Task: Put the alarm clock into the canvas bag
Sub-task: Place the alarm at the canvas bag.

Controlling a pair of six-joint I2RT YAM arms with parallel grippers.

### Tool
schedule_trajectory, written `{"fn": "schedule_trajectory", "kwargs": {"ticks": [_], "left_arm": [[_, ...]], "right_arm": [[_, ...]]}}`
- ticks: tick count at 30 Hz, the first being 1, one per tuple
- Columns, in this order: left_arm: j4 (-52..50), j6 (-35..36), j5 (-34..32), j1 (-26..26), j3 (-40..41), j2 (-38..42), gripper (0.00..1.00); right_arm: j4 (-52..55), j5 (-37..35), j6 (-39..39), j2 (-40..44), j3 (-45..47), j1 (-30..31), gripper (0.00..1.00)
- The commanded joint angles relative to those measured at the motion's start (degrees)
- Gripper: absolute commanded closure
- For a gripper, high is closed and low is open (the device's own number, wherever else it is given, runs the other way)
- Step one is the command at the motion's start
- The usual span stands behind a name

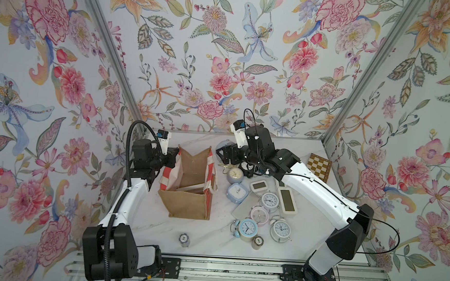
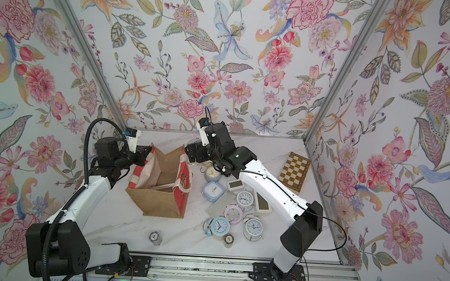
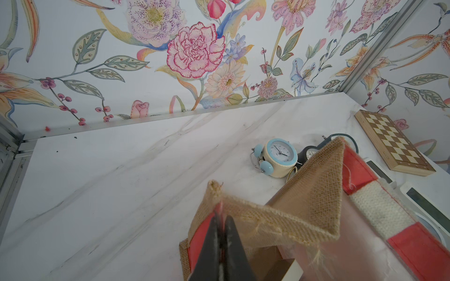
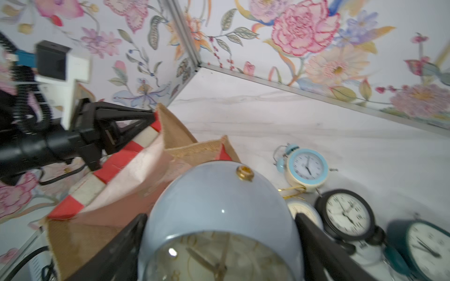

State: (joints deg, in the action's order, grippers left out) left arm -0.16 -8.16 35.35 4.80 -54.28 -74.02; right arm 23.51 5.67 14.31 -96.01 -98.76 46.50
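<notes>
Subject item: alarm clock point(image 4: 214, 194), pale blue, domed shell, brass knob on top, glazed dial. Location: just off the far right corner of the canvas bag point(image 1: 188, 197), about level with its rim. It appears clear of the bench point(image 1: 159, 230), though its underside is hidden.

Right jaws: spread wide and grasping the clock by its two flanks, one finger point(image 4: 117, 248) on each side of the dial.

Left jaws: clenched on the far left corner of the bag's rim, pinching burlap and striped panel together so that the mouth stands open.

Handling assessment: the shell looks rigid, glossy and rounded, so it is likely slippery. A grip high on the dome would tend to squeeze it out. The sound hold is across the widest part of the body, as taken here, and never on the glass, which is judged the fragile part. Weight is judged moderate. The bag is soft and would probably sag without the pinch.

Other items: pile of clocks point(image 1: 268, 201) on the bench right of the bag; chessboard point(image 1: 319, 167) at far right
</notes>
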Motion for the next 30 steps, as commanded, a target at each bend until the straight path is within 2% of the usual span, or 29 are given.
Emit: {"fn": "schedule_trajectory", "kwargs": {"ticks": [1,4,9,15,24,30], "left_arm": [[-0.2,0.2,0.1,-0.5,0.8,1.5,0.95],[0.3,0.1,0.5,-0.4,1.1,1.8,0.95],[1.1,-0.1,0.5,-0.5,1.6,2.6,0.95],[1.8,-0.4,1.1,-0.5,1.8,3.2,0.96],[2.8,-1.0,2.2,-0.5,2.3,3.6,0.96],[3.0,-1.0,3.0,-0.5,2.3,3.5,0.97]], "right_arm": [[-14.6,13.3,-5.3,-0.6,0.2,1.2,0.42],[-18.9,18.0,-7.8,-3.3,-0.7,2.6,0.43],[-21.1,20.4,-16.2,-8.0,-2.3,5.5,0.44],[-20.4,21.3,-31.3,-12.4,-1.7,7.6,0.43],[-8.3,18.7,-49.3,-20.5,-8.3,7.6,0.44],[3.8,17.2,-57.9,-27.4,-18.1,7.5,0.46]]}}
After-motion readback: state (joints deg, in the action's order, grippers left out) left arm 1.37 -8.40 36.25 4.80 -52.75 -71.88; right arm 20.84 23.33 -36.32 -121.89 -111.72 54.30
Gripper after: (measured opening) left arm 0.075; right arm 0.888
